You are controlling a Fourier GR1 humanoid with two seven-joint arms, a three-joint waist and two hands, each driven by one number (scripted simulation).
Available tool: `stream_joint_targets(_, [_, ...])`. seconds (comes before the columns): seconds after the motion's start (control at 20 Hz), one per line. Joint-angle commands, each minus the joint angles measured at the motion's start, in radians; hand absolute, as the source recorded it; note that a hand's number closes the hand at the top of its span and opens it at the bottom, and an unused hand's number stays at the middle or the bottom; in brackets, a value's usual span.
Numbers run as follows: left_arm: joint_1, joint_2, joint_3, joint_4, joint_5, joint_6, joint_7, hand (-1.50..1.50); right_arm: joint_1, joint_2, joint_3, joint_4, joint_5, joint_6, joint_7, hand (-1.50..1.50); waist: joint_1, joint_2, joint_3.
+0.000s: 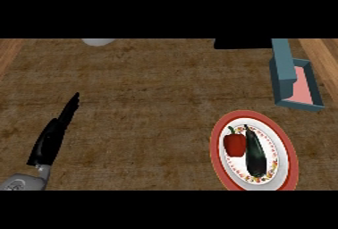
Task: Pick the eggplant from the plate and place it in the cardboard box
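Head view: the eggplant (255,152) lies on the plate (232,183) beside a red pepper (234,144), untouched. Your left hand (54,132) rests released at desk-left, fingers straight. Box (295,81) sits just beyond the plate. Right hand unseen.

A brown, rough-grained counter top (152,98) fills the view, edged by lighter wooden strips (323,58) at both upper corners.

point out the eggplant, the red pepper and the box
eggplant (255,152): head view, middle of its dark body
red pepper (234,144): head view, middle of its red flesh
box (282,67): head view, its blue left wall
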Motion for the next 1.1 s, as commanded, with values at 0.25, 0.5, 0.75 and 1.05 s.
stream_joint_targets(0.25, [-0.082, -0.086, -0.053, 0.050, -0.058, 0.020, 0.004, 0.00, 0.199, 0.049, 0.206, -0.291, 0.441, 0.007, 0.472, -1.50, 0.054, 0.018, -0.001])
stream_joint_targets(0.5, [-0.065, -0.066, -0.036, 0.058, -0.060, 0.001, -0.019, 0.00, 0.251, 0.097, 0.238, -0.469, 0.673, 0.134, 0.741, -1.50, 0.064, 0.013, 0.000])
stream_joint_targets(0.75, [-0.098, -0.079, -0.030, 0.073, -0.059, -0.019, 0.024, 0.00, 0.089, 0.168, 0.293, -0.471, 0.897, 0.332, 0.984, -1.50, 0.058, 0.004, 0.003])
stream_joint_targets(1.05, [-0.065, -0.092, -0.027, 0.049, -0.082, -0.011, 0.018, 0.00, -0.235, 0.172, 0.325, -0.400, 0.982, 0.546, 1.288, -1.50, 0.056, -0.004, 0.004])
